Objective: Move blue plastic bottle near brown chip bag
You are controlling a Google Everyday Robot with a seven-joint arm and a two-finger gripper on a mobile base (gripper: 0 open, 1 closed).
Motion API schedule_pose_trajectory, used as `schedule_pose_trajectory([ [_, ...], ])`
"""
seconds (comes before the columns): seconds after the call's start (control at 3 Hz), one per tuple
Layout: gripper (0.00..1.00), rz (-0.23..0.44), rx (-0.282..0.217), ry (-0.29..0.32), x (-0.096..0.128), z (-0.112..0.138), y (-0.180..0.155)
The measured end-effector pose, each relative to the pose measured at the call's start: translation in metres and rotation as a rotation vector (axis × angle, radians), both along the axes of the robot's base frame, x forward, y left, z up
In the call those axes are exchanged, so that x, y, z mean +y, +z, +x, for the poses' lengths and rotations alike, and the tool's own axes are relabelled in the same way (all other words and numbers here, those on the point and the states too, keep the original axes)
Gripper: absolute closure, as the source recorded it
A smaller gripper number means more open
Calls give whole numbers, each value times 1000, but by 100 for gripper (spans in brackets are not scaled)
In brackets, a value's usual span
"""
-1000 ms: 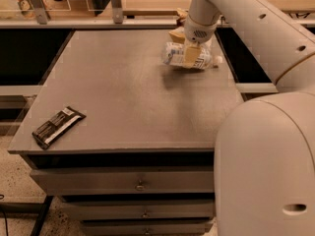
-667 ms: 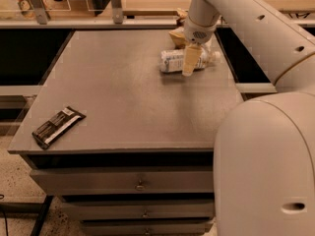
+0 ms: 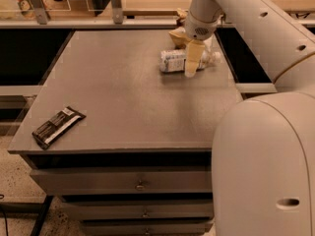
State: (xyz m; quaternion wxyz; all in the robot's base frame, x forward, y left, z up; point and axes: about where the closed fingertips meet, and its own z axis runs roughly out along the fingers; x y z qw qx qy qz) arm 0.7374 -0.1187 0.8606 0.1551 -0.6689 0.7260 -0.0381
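The blue plastic bottle (image 3: 173, 61) lies on its side on the grey table (image 3: 123, 92) at the back right, white cap pointing right. My gripper (image 3: 193, 64) reaches down from the arm over the bottle's middle and is open, one cream finger (image 3: 191, 58) crossing in front of it. The brown chip bag (image 3: 177, 35), cream-yellow and wrinkly, sits just behind the bottle near the table's far edge, partly hidden by my wrist.
A flat black bar wrapper (image 3: 58, 126) lies at the table's front left corner. Drawers (image 3: 140, 183) are under the table. My white arm and body (image 3: 266, 166) fill the right side. A rail with posts (image 3: 117, 6) runs behind the table.
The bottle and my gripper have stayed in about the same spot; the bottle now lies level. The bag and wrapper have not moved.
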Motion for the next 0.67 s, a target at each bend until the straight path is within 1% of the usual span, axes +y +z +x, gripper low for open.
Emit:
schedule_pose_trajectory([
  [0.33,0,33,-17,27,-24,0,38],
  [0.67,0,45,-44,26,-21,7,45],
])
